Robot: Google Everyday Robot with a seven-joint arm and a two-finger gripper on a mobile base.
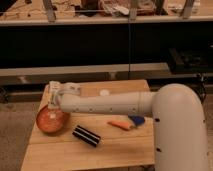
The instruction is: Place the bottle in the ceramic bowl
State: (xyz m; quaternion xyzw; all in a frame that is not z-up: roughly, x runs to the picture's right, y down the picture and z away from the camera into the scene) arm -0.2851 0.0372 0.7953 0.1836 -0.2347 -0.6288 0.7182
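Observation:
The ceramic bowl [47, 124], glossy orange-red inside with a darker rim, sits at the left edge of the wooden table [115, 150]. My white arm reaches across the table from the right. Its gripper [54, 98] hangs just above the bowl's far rim, pointing down into it. The bottle does not show apart from the gripper; it is hidden behind it or lost against it.
A dark ribbed block [86, 136] lies just right of the bowl. An orange object [119, 125] and a blue one [136, 120] lie mid-table under the arm. A small white disc [104, 92] sits near the far edge. Dark shelving stands behind the table.

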